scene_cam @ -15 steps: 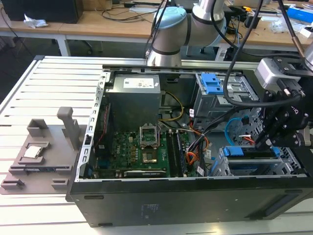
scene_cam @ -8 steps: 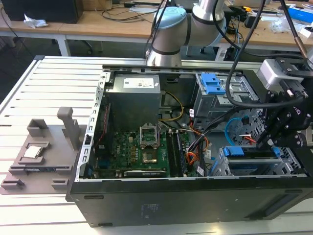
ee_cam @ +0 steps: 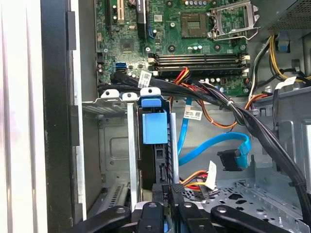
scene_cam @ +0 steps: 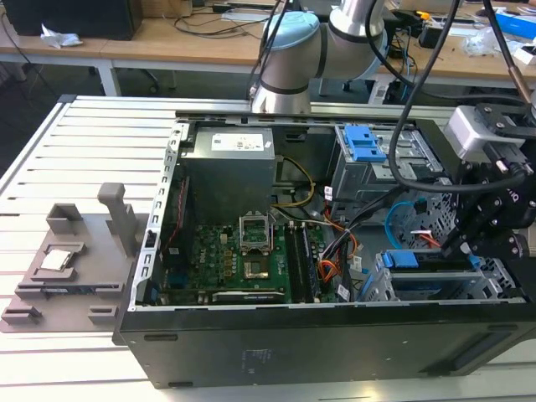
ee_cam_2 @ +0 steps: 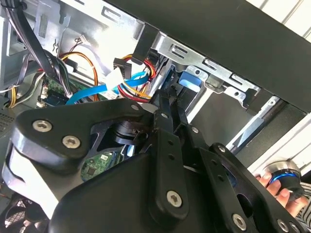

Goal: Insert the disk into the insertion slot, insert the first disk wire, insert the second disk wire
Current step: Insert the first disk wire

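Note:
The disk (ee_cam: 154, 127), in its bright blue bracket, stands inside the silver insertion slot (ee_cam: 116, 145) at the case's front corner. In the exterior view the disk (scene_cam: 427, 272) lies in the cage (scene_cam: 494, 285) on that view's right. My gripper (ee_cam: 168, 190) is shut, its tips right at the disk's near end (ee_cam_2: 189, 80). The light-blue second disk wire (ee_cam: 214, 144) loops beside the cage, and its black plug hangs free. The first disk wire (ee_cam: 194, 175), a red and orange bundle with a white tag, also lies loose there.
The green motherboard (scene_cam: 243, 260) and grey power supply (scene_cam: 230, 159) fill the case's middle and back. A taller grey bay with a blue latch (scene_cam: 364, 142) stands behind the cage. A grey fixture (scene_cam: 67, 260) sits outside on the slatted table. A hand (ee_cam_2: 286, 194) holds a blue-ringed knob.

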Action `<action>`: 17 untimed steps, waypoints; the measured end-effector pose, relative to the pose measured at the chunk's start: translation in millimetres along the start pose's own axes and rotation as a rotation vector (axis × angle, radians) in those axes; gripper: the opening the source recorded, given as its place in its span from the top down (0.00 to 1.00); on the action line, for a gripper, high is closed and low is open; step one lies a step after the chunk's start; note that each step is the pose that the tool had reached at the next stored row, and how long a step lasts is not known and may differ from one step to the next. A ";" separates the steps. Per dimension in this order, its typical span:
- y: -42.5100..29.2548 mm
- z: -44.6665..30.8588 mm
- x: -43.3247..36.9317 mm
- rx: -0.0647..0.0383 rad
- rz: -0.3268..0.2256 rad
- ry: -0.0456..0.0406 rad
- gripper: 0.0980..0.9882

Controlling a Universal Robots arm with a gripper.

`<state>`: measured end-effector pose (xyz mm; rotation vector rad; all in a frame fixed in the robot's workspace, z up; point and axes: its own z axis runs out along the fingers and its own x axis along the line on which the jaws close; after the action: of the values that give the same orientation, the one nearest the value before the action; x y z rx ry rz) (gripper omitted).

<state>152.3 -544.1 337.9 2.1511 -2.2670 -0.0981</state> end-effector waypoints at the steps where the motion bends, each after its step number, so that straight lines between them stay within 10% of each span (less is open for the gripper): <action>1: 0.0 0.5 0.0 0.000 0.000 -0.0007 0.91; 13: -0.3 3.3 0.1 0.000 0.000 -0.0007 0.75; 17: 1.0 -20.1 -0.8 0.000 0.000 -0.0007 0.75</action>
<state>152.4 -544.0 358.0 2.1513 -2.2674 -0.0989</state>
